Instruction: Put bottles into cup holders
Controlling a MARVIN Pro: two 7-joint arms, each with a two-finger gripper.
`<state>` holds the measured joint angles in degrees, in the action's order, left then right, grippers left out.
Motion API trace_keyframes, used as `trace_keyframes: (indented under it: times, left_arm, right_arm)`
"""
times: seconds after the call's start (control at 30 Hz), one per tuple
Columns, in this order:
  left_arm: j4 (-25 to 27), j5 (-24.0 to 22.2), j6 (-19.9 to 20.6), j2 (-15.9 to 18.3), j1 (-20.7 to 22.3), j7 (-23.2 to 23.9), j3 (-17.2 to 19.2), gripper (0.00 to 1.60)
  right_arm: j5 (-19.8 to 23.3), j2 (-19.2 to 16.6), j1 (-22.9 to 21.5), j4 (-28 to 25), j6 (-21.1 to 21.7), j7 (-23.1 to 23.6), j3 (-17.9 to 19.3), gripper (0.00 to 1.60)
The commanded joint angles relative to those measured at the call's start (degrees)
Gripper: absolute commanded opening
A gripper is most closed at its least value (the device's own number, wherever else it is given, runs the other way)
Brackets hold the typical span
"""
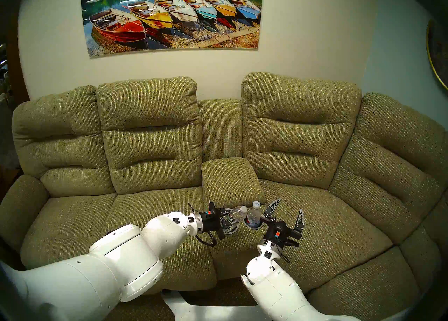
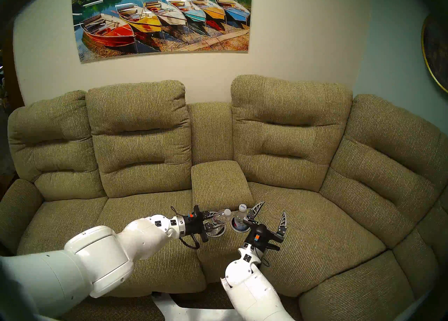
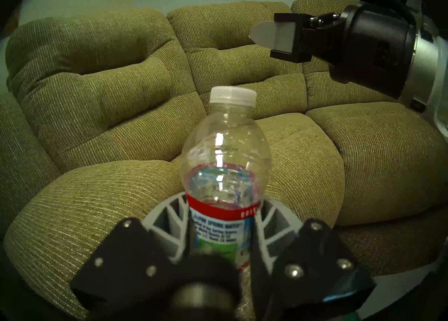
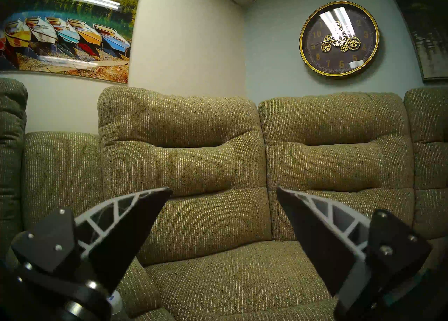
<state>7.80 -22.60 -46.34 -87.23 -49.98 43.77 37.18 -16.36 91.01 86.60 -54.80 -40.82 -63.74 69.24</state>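
Left claw (image 1: 226, 217) clamped on tilted red-label bottle (image 1: 236, 213) over left cup holder (image 1: 229, 229). Other bottle (image 1: 254, 215) upright in right cup holder (image 1: 253, 224). Right claw (image 1: 288, 211) spread apart, empty.

Bottle label (image 3: 219, 230): "SPRING WATER" just legible, rest blurred. Wall clock (image 4: 339, 39): gold numerals 2, 3, 5, 6, 10.

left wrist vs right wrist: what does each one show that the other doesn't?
Left wrist only: the left gripper shut on a clear bottle with a white cap and a red-banded label, and the right gripper's body at upper right.
Right wrist only: the right gripper open and empty, the boat picture, the full clock face.
Both: the green sofa and the clock, though the left wrist shows only its edge.
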Motion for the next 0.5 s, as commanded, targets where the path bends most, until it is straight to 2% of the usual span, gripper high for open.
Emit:
trace_keyframes:
  times: [0.0, 0.47]
  left_arm:
    - [0.6, 0.3, -1.5, -0.2, 0.5, -0.3, -0.2, 0.00]
    - [0.6, 1.5, -2.9, -0.2, 0.5, -1.3, -0.7, 0.00]
  right_arm:
    - [0.0, 0.0, -0.3, -0.5, -0.1, 0.0, 0.0, 1.60]
    - [-0.1, 0.0, -0.3, -0.5, -0.2, 0.1, 0.0, 1.60]
